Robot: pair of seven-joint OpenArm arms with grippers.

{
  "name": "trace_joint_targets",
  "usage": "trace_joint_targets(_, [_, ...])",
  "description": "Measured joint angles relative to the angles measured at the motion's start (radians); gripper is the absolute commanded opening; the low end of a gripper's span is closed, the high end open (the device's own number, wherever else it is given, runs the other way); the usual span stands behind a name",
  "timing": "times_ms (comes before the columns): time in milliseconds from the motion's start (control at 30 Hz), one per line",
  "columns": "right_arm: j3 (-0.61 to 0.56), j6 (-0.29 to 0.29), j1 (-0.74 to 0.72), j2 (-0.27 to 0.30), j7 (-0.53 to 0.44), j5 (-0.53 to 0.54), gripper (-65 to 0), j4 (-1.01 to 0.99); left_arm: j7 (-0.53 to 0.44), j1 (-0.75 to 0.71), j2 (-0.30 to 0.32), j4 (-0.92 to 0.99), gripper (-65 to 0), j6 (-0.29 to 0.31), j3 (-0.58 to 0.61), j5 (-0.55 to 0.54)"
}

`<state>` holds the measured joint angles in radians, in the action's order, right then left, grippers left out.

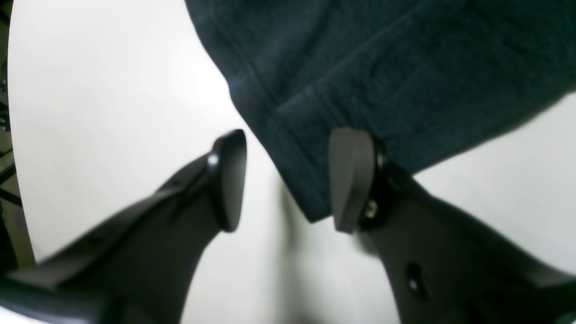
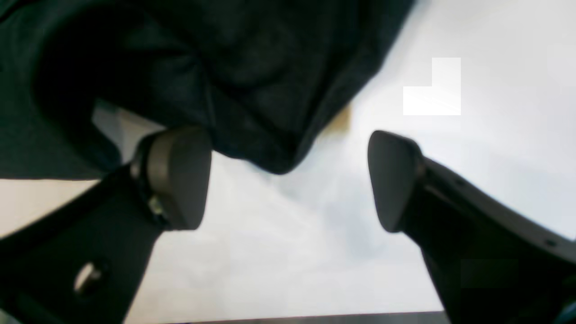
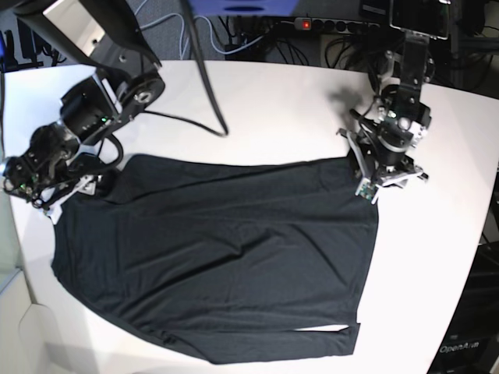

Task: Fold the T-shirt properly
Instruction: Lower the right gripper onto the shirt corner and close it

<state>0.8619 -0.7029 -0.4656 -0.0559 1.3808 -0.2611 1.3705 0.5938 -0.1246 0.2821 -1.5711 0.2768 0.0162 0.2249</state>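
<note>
On white table [image 3: 257,101], charcoal T-shirt [image 3: 218,257] spread flat, faintly wrinkled — both claws released, left claw [image 1: 285,180], right claw [image 2: 288,177].

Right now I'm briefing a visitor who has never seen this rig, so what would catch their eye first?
The big charcoal T-shirt spread nearly flat across the white table, filling most of the base view. Next, the two arms at its far corners: the left gripper with its jaws apart around the shirt's hemmed corner, and the right gripper wide open with a rumpled fold of fabric lying between its fingers.
</note>
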Motion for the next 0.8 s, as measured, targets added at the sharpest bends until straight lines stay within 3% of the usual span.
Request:
trace_joint_targets(400, [0.057,0.004,-0.032,0.023,-0.137,0.01,-13.8,-0.151,0.002,0.001,0.0,0.0,-36.2,-0.003,0.0,0.0])
trace_joint_targets(500, [0.057,0.004,-0.032,0.024,-0.154,0.003,-25.8,-0.153,0.001,-0.001,0.0,0.0,-36.2,-0.003,0.0,0.0])
trace_joint_targets(667, [0.054,0.004,-0.03,0.025,-0.151,0.011,-52.4,-0.158,0.0,0.002,0.0,0.0,-36.2,-0.003,0.0,0.0])
trace_joint_targets(800, [0.054,0.004,-0.029,0.023,-0.15,0.021,-60.4,-0.161,0.001,0.002,0.001,0.0,-36.2,-0.003,0.0,0.001])
